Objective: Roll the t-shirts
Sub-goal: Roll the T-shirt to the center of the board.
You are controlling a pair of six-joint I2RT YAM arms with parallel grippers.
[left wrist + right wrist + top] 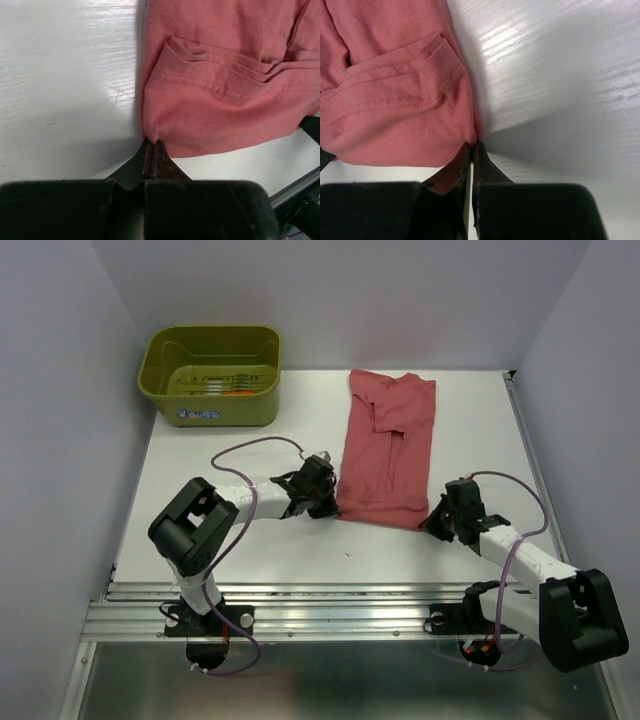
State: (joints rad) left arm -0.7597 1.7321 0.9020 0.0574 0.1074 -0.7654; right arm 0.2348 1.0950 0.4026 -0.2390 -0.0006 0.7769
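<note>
The rose t-shirt (385, 455) lies flat on the white bench (230, 540). The left end effector (151, 143) and right end effector (472, 145) each pinch a near corner.

I can't read any text from here; the small label (200, 413) on the green tub (255, 400) is too blurred.

Bare desk (300, 410) stretched between the green tub (212, 375) at the far left corner and the red t-shirt (385, 450). Side walls (60, 440) hemmed both desk edges.
</note>
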